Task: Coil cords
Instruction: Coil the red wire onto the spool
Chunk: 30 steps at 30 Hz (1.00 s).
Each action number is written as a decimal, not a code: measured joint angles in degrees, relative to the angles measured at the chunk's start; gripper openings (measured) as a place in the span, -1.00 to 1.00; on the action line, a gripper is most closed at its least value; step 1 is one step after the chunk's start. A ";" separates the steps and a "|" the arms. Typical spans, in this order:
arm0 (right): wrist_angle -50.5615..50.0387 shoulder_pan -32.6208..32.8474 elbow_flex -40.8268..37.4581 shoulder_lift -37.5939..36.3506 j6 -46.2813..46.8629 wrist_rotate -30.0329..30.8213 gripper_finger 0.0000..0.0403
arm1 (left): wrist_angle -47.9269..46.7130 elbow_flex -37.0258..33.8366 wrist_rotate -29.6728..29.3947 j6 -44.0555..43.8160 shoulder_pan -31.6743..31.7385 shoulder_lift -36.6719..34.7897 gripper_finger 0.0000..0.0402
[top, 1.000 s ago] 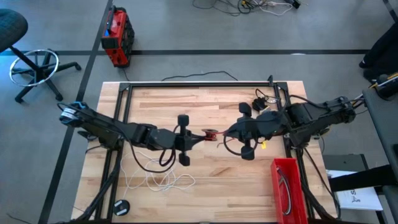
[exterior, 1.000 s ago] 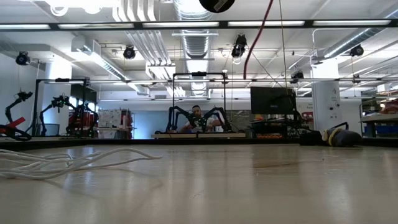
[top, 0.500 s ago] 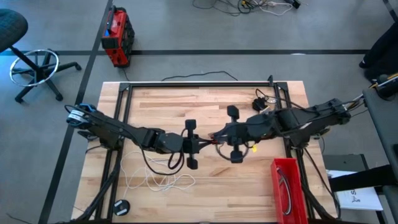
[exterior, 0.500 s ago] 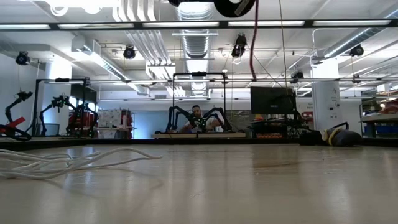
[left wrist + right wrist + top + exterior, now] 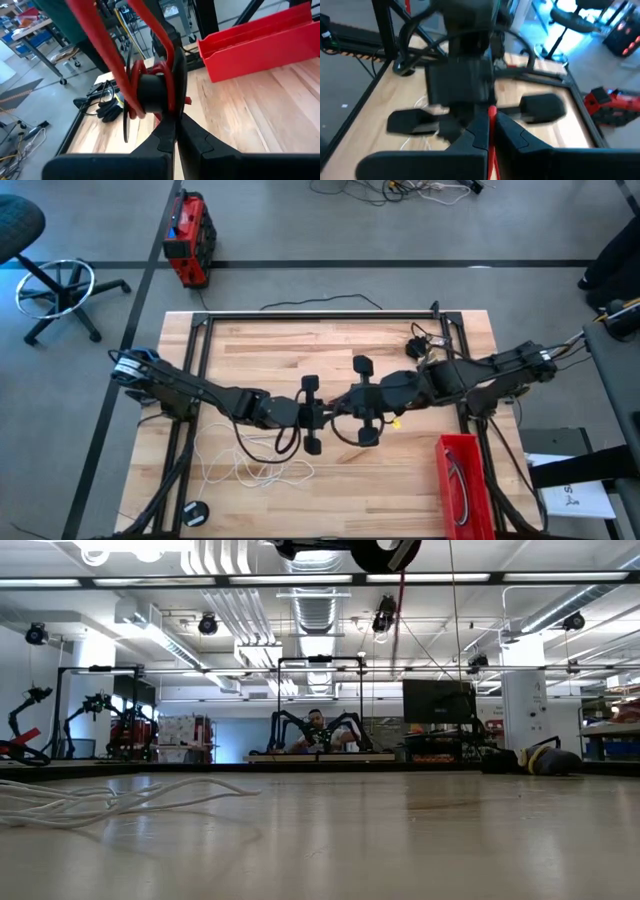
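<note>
Your left gripper (image 5: 322,413) sits at the centre of the high view, fingers pinched together on the rim of a dark spool; in the left wrist view the red cord is wound in loops around it just past the fingertips, with two red strands running up and off the top of the frame. Your right gripper (image 5: 343,406) meets it nose to nose from the right, and its fingers (image 5: 475,135) are closed on a thin red strand (image 5: 491,112) in the right wrist view. Both arms are held above the table (image 5: 330,350); in the low view only their dark undersides show at the top edge, with the red cord (image 5: 401,615) hanging down. The white cord (image 5: 255,471) lies loose in the lower left of the table. A red bin (image 5: 462,480) stands at the lower right.
</note>
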 joint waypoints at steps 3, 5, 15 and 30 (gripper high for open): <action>0.44 0.41 0.40 -1.14 -1.67 0.05 -0.99 | 0.86 0.19 0.00 -1.00 0.00 1.61 -1.00; -0.04 0.50 0.52 -1.83 -1.69 0.04 -0.99 | 0.96 0.21 -0.02 -1.47 0.00 2.10 -1.00; -3.81 1.65 0.56 -2.96 -0.58 0.48 -0.99 | 0.29 0.01 0.11 -4.24 0.81 2.49 -1.00; -23.82 7.23 0.97 -6.50 10.73 7.65 -0.99 | -9.85 -0.39 -2.93 -4.36 1.03 -2.22 -1.00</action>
